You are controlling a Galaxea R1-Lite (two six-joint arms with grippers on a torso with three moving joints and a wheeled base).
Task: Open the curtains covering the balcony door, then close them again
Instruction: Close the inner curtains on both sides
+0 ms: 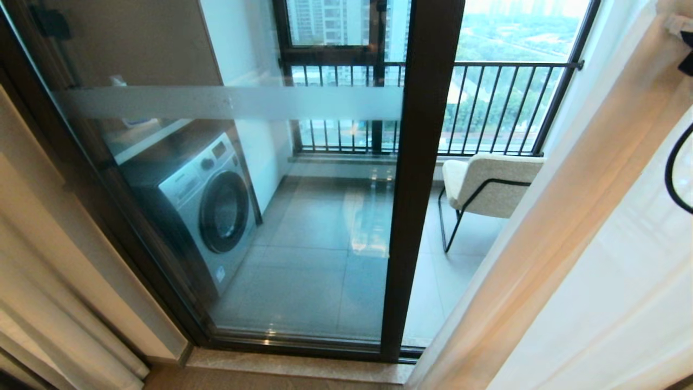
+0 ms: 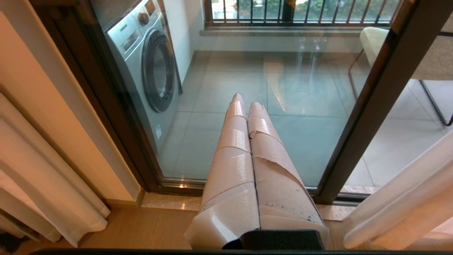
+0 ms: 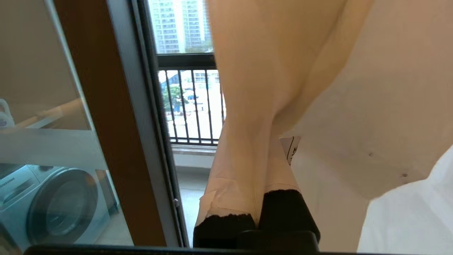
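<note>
pinching curtain (image 3: 269, 88) — right end effector (image 3: 260, 170), wrist-view only

white curtains (image 1: 595, 281), dark-framed balcony door (image 1: 417, 179), silver washer (image 1: 208, 200)

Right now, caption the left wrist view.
Shut left claw hangs before the balcony door, curtains drawn aside.

Daylight poured in through the tall glass balcony door (image 1: 303, 216), glare streaked the grey tiled floor (image 1: 325, 238), frame edges bent noticeably.
</note>
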